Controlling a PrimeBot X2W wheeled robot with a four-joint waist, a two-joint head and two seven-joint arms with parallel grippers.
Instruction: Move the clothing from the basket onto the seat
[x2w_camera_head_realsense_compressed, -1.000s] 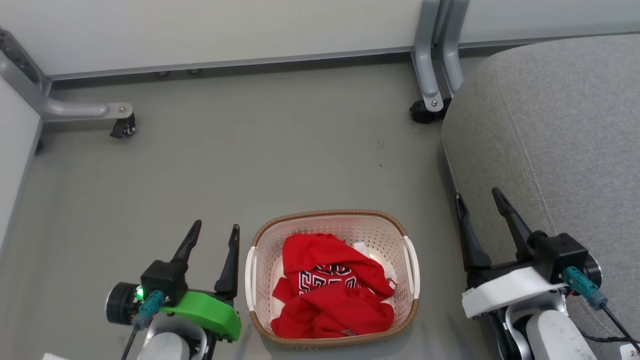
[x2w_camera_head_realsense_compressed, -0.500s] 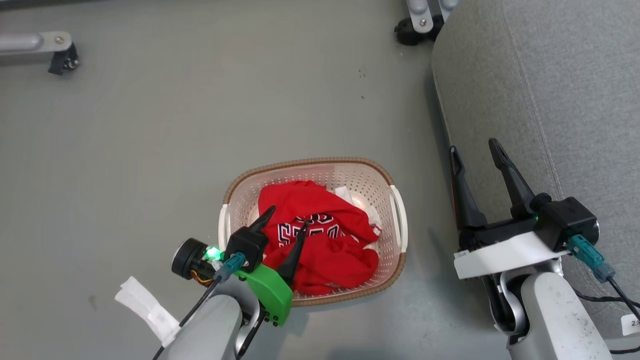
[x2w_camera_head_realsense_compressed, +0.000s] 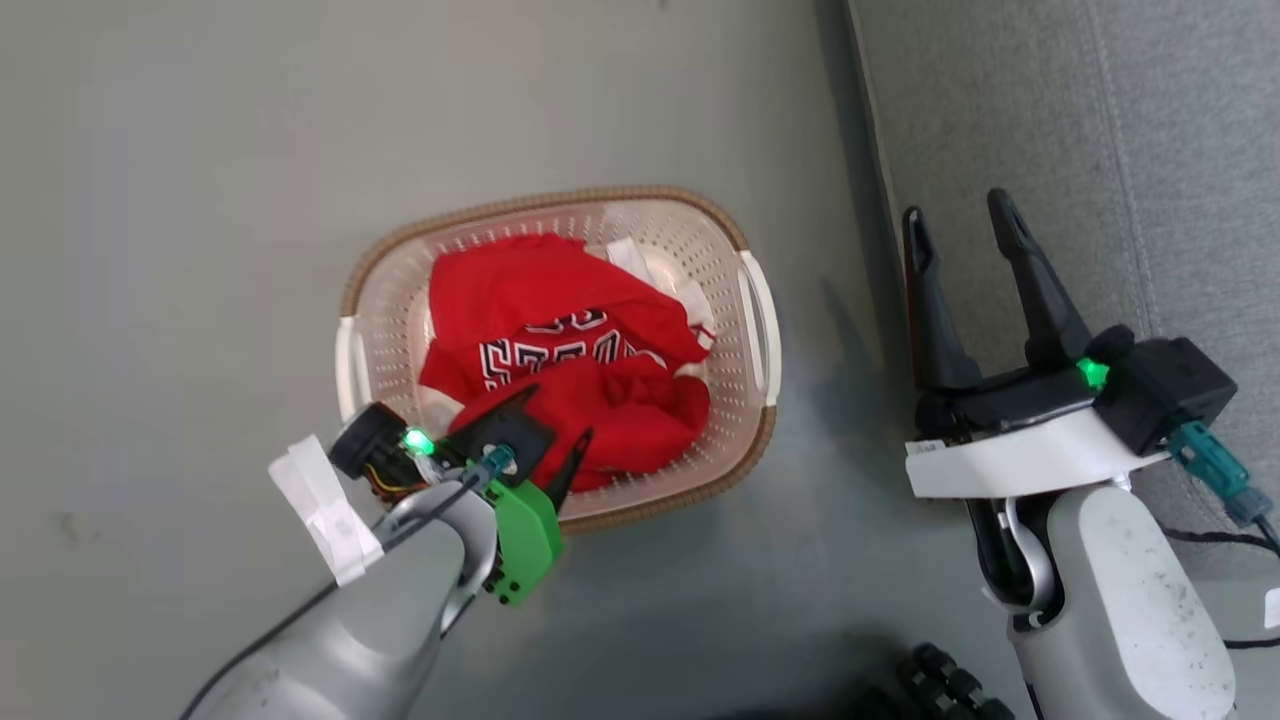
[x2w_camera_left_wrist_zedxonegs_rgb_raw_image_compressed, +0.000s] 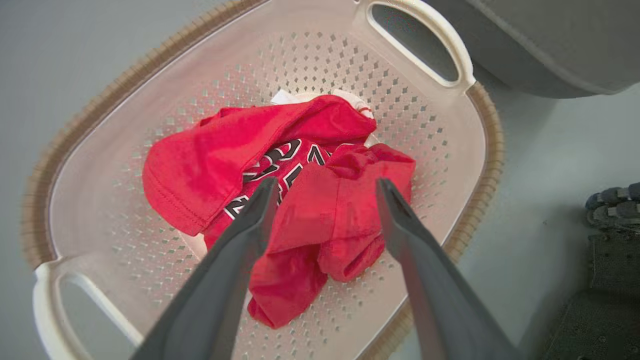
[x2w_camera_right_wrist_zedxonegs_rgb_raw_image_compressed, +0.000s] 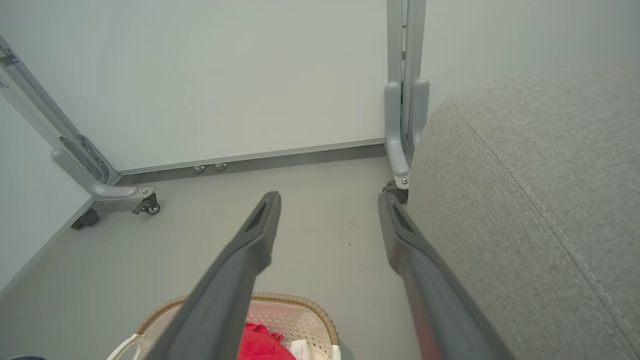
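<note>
The cream basket (x2w_camera_head_realsense_compressed: 760, 310) stands on the grey floor, with the crumpled red clothing (x2w_camera_head_realsense_compressed: 530, 300) inside it, black-and-white lettering showing. My left gripper (x2w_camera_head_realsense_compressed: 552, 420) hangs over the basket's near side, open. In the left wrist view its fingers (x2w_camera_left_wrist_zedxonegs_rgb_raw_image_compressed: 326, 182) straddle a red fold of the clothing (x2w_camera_left_wrist_zedxonegs_rgb_raw_image_compressed: 200, 165) just below them. My right gripper (x2w_camera_head_realsense_compressed: 955, 212) is open and empty at the edge of the grey seat (x2w_camera_head_realsense_compressed: 1100, 130). The right wrist view shows its fingers (x2w_camera_right_wrist_zedxonegs_rgb_raw_image_compressed: 329, 197) in the air beside the seat (x2w_camera_right_wrist_zedxonegs_rgb_raw_image_compressed: 525, 200).
A white wall panel (x2w_camera_right_wrist_zedxonegs_rgb_raw_image_compressed: 225, 75) with grey metal legs on casters (x2w_camera_right_wrist_zedxonegs_rgb_raw_image_compressed: 145, 205) stands beyond the basket. A dark ribbed part (x2w_camera_head_realsense_compressed: 940, 680) lies on the floor near my base. Bare grey floor (x2w_camera_head_realsense_compressed: 180, 200) spreads left of the basket.
The head camera has tipped downward, shifting the whole picture. My left gripper has come from beside the basket to over the clothing inside it. The right gripper has come down a little.
</note>
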